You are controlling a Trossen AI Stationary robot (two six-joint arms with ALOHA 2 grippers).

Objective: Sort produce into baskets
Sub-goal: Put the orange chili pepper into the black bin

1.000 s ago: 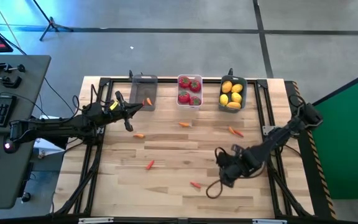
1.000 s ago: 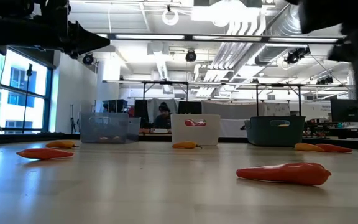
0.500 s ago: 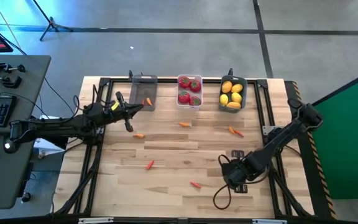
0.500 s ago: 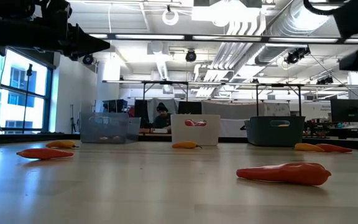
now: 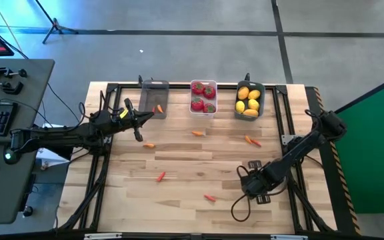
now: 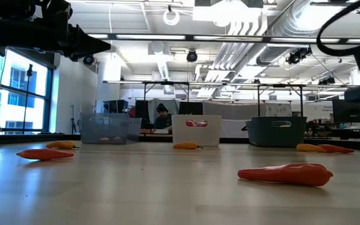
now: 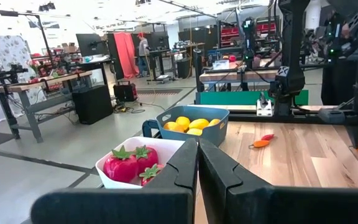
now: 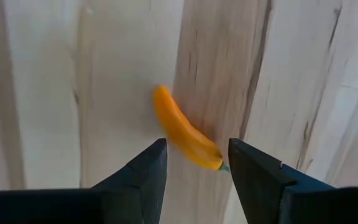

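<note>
Nearby, right tool (image 8: pixel 192 163) part-open over orange pepper (image 8: pixel 184 130), left tool (image 7: pixel 197 163) closed beside grey basket (image 5: pixel 154 98)

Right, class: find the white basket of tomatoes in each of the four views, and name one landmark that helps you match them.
High view: white basket at the table's far edge, middle of three bins.
Low view: centre background, far across the table.
Left wrist view: close, just ahead of the left claw, tomatoes showing.
Right wrist view: not in it.
Shared landmark: the lemon basket, right beside it in all three.
</note>
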